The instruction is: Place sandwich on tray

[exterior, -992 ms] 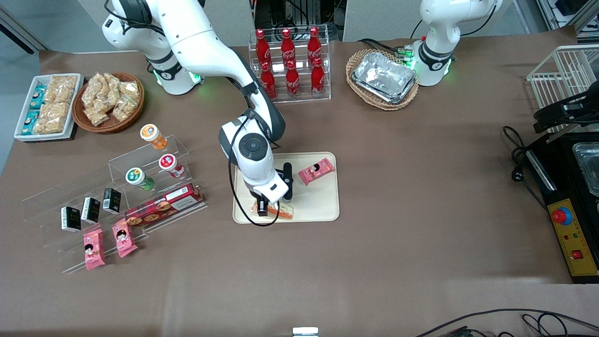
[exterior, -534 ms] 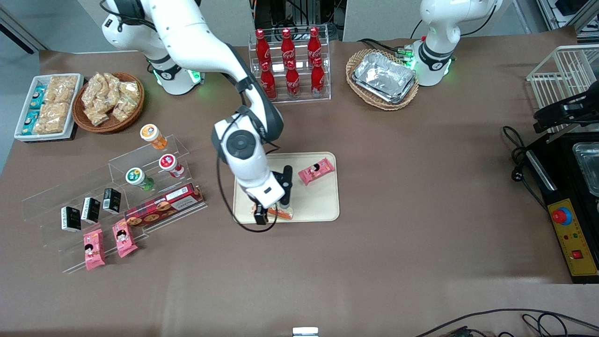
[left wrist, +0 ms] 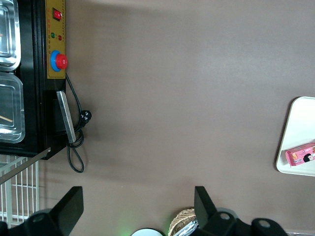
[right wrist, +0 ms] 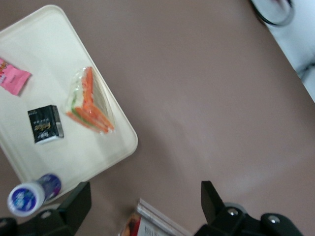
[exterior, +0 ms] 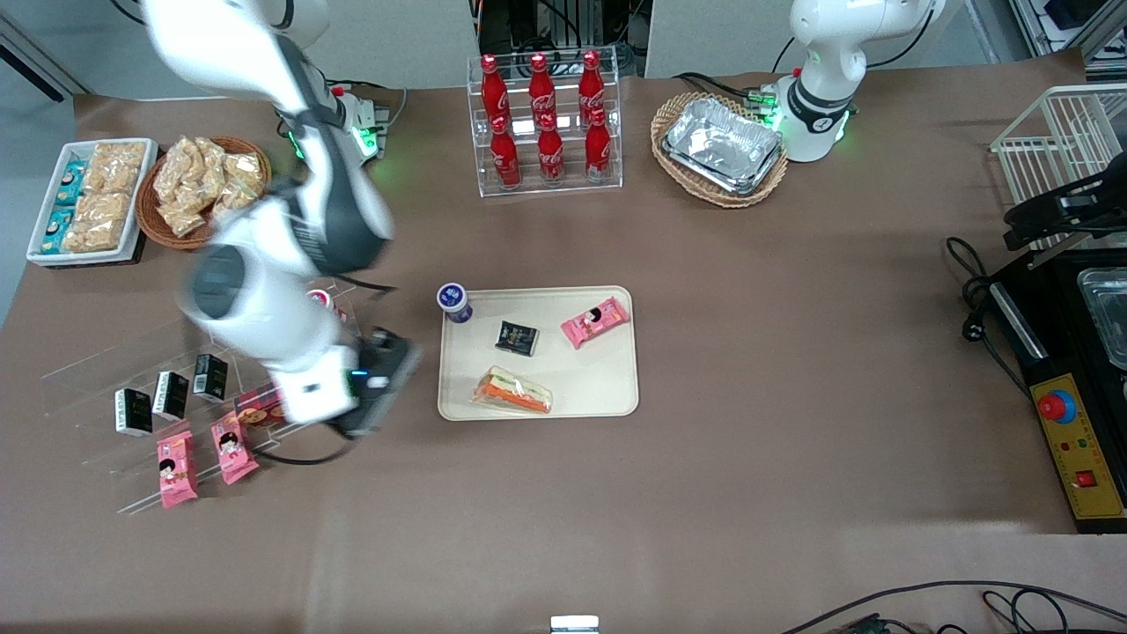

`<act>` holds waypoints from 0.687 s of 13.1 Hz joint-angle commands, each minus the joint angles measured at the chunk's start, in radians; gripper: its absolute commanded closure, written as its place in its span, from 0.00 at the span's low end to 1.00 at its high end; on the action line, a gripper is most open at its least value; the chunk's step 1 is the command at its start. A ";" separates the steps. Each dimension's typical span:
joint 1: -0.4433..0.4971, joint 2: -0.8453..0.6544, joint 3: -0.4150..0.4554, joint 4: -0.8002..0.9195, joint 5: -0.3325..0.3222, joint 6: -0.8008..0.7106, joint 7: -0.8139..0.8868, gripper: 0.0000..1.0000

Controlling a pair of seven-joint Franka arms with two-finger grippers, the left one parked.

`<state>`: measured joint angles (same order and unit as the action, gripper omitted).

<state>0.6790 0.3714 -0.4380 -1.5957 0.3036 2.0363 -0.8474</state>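
Having let go, the gripper (exterior: 374, 401) is now hovering off the tray (exterior: 607, 387) with fingers spread, leaving the sandwich (exterior: 513, 393) lying there near a black packet (exterior: 516, 338) and pink snack (exterior: 595, 321).

Sandwich (exterior: 513, 393) on tray (exterior: 607, 387); gripper (exterior: 374, 396) beside tray, apart.

Brown table (exterior: 748, 352) carries tray (exterior: 607, 387), bottle rack (exterior: 546, 114), wicker baskets (exterior: 718, 150).

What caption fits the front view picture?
Sandwich lies on the tray; the open, empty gripper hangs beside it, toward the working arm's end.
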 commanded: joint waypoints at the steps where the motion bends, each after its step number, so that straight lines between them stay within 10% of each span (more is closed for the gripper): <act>1: -0.140 -0.176 0.007 -0.063 0.026 -0.181 0.115 0.00; 9: -0.404 -0.399 -0.008 -0.075 -0.059 -0.413 0.403 0.00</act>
<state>0.2928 0.0530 -0.4594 -1.6466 0.3013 1.6595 -0.6063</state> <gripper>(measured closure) 0.000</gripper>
